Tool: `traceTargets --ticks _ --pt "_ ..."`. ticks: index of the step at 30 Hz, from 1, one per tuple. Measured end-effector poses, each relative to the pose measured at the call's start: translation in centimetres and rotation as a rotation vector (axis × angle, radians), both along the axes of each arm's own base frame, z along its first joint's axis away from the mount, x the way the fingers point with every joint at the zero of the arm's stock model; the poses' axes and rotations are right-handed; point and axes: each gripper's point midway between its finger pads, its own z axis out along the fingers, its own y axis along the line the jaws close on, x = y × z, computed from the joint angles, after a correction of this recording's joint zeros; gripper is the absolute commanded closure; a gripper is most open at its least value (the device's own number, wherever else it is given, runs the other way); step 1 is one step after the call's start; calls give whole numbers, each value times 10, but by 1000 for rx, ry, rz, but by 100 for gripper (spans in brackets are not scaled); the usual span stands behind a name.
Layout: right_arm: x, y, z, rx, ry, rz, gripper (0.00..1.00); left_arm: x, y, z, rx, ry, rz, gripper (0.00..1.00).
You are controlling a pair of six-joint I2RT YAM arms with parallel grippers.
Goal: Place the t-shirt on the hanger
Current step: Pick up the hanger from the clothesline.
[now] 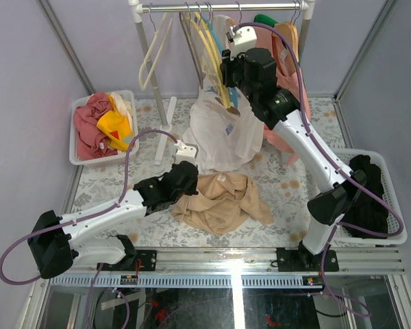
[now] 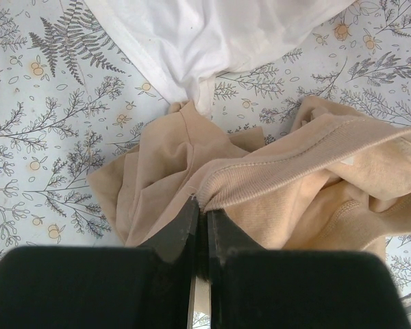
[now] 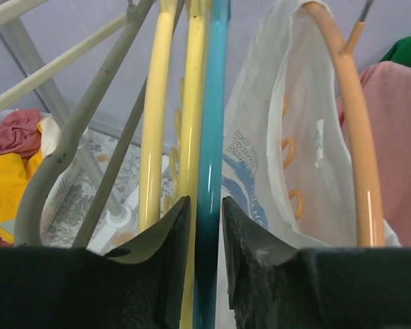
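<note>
The tan t-shirt (image 1: 222,202) lies crumpled on the floral table in front of the rack. My left gripper (image 1: 192,180) is at its left edge. In the left wrist view my left gripper (image 2: 202,203) is shut on the ribbed collar of the t-shirt (image 2: 294,185). My right gripper (image 1: 225,65) is raised among the hangers on the rack. In the right wrist view my right gripper (image 3: 205,202) is part open around the arm of the light-blue hanger (image 3: 212,103), and a yellow hanger (image 3: 190,103) presses against it. The arm hides most of the blue hanger in the top view.
A white printed shirt (image 1: 219,130) hangs low on an orange hanger (image 3: 349,123), its hem touching the tan shirt. Cream hangers (image 1: 154,55) and a salmon top (image 1: 288,55) hang on the rail (image 1: 192,7). Baskets of clothes stand left (image 1: 79,156) and right (image 1: 397,233).
</note>
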Motion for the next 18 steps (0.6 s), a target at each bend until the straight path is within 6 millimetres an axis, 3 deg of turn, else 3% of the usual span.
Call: traceTargets --ticks 2,13,18 --pt "1 -3 2 0 -6 -13 74 0 0 0 1 0 0 100" --pt "5 -8 -5 -10 -3 -32 78 0 0 0 1 0 1 100" --pt "6 -10 -7 -17 -2 -34 71 0 0 0 1 0 0 100"
